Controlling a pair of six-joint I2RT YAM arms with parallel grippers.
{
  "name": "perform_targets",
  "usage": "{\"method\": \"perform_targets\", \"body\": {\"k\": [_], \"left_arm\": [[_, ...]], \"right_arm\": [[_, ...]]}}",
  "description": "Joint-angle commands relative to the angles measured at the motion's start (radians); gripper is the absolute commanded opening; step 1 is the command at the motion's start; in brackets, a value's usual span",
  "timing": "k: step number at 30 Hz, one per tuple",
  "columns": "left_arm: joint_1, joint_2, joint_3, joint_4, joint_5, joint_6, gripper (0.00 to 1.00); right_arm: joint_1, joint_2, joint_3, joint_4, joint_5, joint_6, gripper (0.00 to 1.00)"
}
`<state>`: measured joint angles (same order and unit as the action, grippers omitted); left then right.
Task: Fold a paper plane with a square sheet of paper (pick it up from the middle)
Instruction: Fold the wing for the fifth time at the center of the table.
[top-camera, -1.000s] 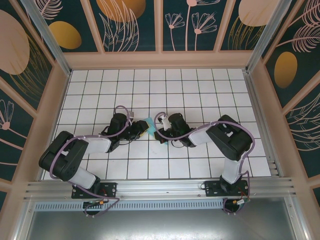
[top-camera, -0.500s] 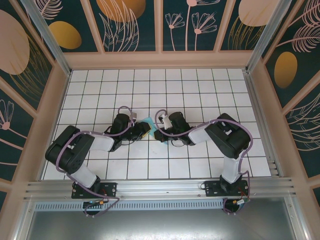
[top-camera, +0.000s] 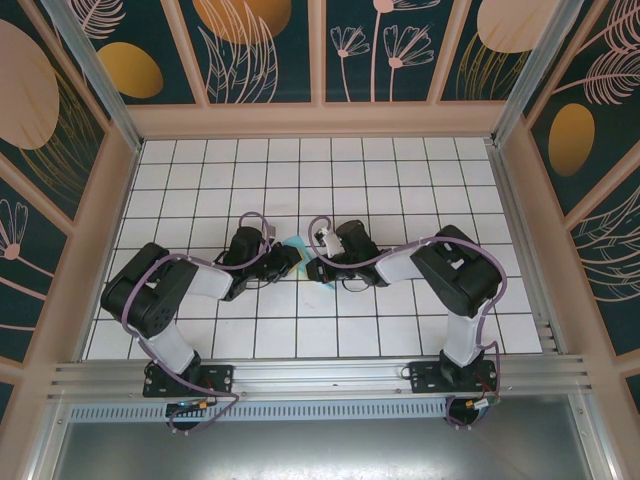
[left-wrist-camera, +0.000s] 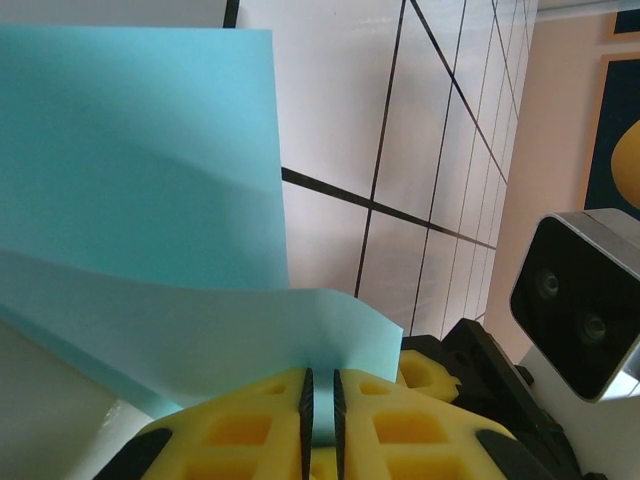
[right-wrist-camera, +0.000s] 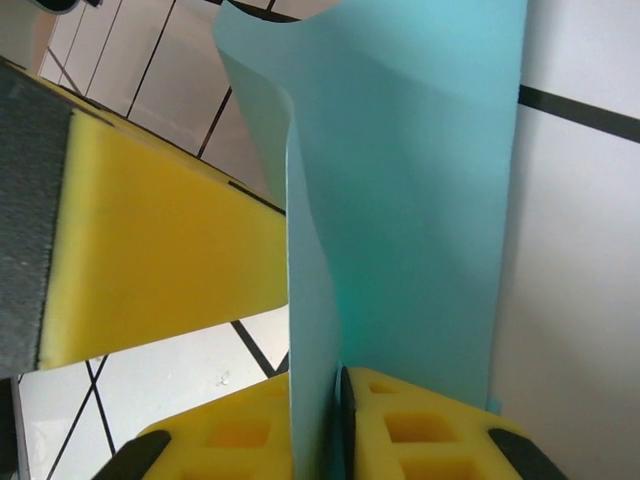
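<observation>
Left pincer (left-wrist-camera: 320, 385) is pinching one paper plane (left-wrist-camera: 140, 150) edge; right pincer (right-wrist-camera: 318, 390) is straddling the opposite edge, grip unclear, paper arching between them.

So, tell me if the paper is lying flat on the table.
No, the paper is bowed and lifted, with its edge caught between the left fingers.

Open tiles (top-camera: 330, 170) beyond paper plane (top-camera: 297, 246)

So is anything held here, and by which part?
Folded turquoise paper, held by the left gripper, which pinches one edge between its pads; the right gripper straddles another edge, grip unclear.
</observation>
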<state>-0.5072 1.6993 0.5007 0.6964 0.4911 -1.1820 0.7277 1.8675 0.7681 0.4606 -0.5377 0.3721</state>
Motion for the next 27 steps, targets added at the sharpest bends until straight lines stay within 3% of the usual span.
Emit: {"method": "perform_targets", "body": {"k": [1,11,16,27], "left_arm": [[-0.006,0.008,0.022,-0.002,-0.016,0.016,0.17],[-0.005,0.047,0.024,-0.006,-0.008,0.019,0.16],[-0.005,0.051,0.025,-0.005,-0.004,0.017,0.16],[-0.005,0.038,0.018,-0.01,-0.005,0.018,0.16]], "right_arm": [[-0.011,-0.015,0.023,-0.055,-0.041,-0.021,0.22],[-0.022,-0.079,0.029,-0.14,-0.039,-0.03,0.35],[-0.019,-0.081,0.032,-0.187,-0.002,-0.055,0.36],[-0.011,-0.04,0.048,-0.203,-0.02,-0.055,0.19]]}}
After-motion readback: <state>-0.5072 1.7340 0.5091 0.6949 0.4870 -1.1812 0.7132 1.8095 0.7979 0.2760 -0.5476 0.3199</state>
